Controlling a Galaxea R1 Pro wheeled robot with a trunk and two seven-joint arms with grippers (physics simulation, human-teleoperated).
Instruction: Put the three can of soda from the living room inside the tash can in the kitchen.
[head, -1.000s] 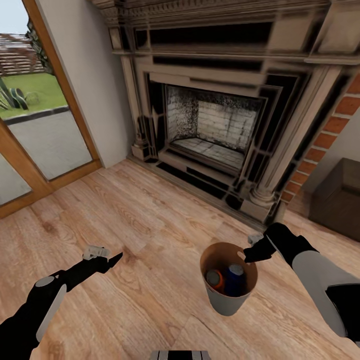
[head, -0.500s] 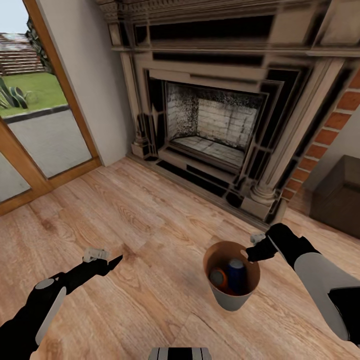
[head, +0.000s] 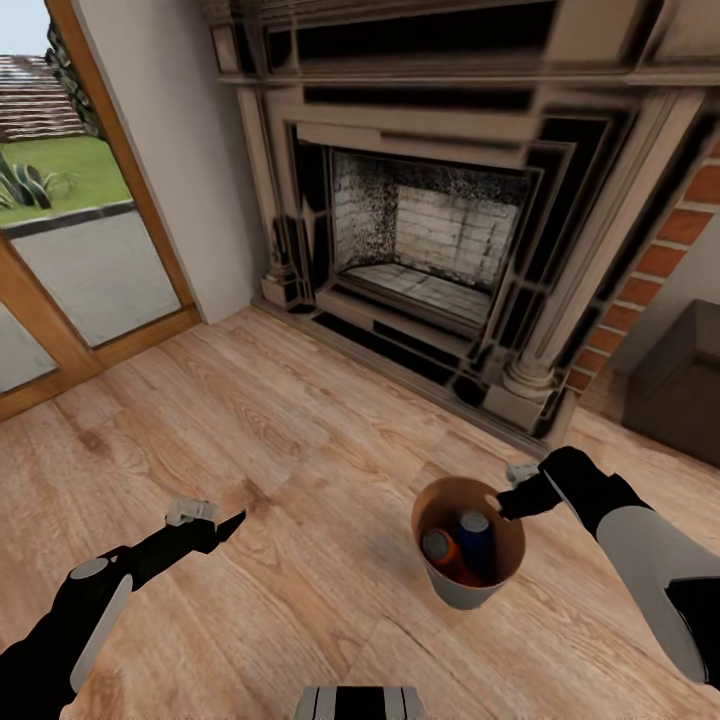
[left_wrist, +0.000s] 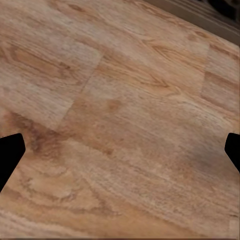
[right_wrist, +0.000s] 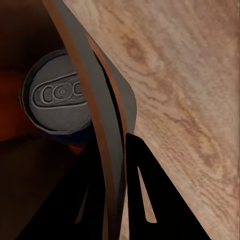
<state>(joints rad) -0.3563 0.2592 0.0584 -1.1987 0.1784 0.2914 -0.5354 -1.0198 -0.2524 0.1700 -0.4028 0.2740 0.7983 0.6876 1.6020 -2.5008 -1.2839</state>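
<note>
The tash can (head: 468, 592), a small tapered bin with a brown inside and grey outside, hangs just above the wood floor in front of the fireplace. My right gripper (head: 502, 503) is shut on its rim at the right side. Inside stand an orange can of soda (head: 438, 547) and a dark blue one (head: 474, 535); a third can is hidden. In the right wrist view the fingers (right_wrist: 145, 190) pinch the bin wall (right_wrist: 95, 95), with the blue can's silver top (right_wrist: 57, 95) beside it. My left gripper (head: 215, 520) is open over bare floor, its fingertips (left_wrist: 10, 155) far apart.
An ornate dark fireplace (head: 430, 230) fills the wall ahead, with a red brick chimney (head: 660, 260) at its right. A dark box (head: 680, 390) stands at the far right. Wood-framed glass doors (head: 70, 230) are at the left. Light plank floor (head: 250, 420) spreads between.
The whole picture has shifted, so the camera has moved; the fireplace looks a little nearer. The bin stays held in my right gripper, and both arms keep their pose.
</note>
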